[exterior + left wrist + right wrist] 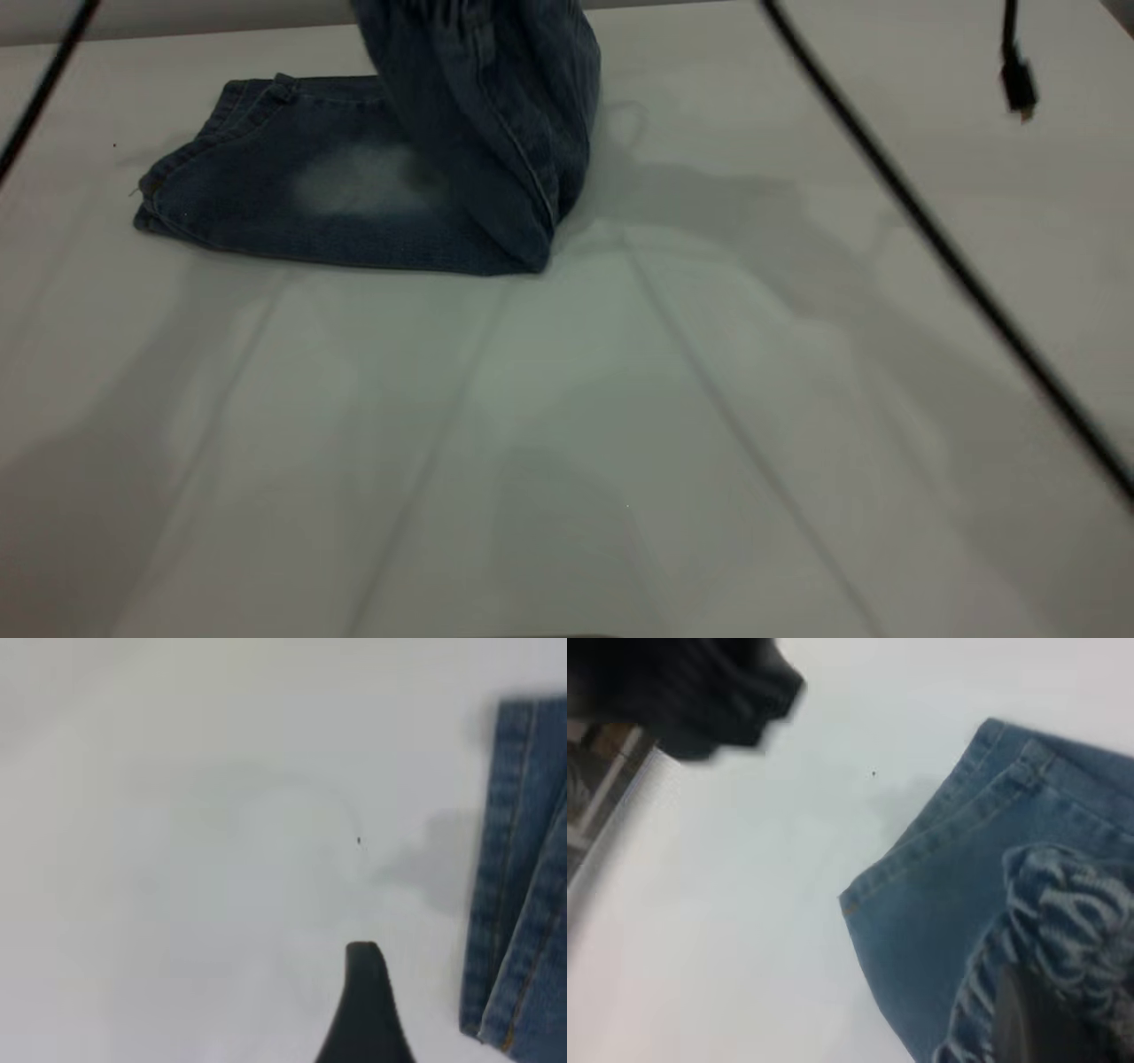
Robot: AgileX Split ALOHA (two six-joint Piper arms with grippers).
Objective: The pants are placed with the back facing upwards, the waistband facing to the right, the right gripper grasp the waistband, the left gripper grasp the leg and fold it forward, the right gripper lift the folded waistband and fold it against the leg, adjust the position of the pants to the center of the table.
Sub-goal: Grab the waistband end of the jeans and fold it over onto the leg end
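The pants lie folded lengthwise at the far left of the white table, hems pointing left. Their right-hand part is lifted steeply and leaves the exterior view at the top. A plain faded denim leg faces up. In the right wrist view my right gripper is shut on the ruffled waistband, held above the flat denim. My left gripper hovers over bare table beside the stitched hem, apart from it. Neither gripper shows in the exterior view.
A black cable crosses the right side of the exterior view and another crosses its left edge. A black plug dangles at the top right. A blurred dark arm part looms in the right wrist view.
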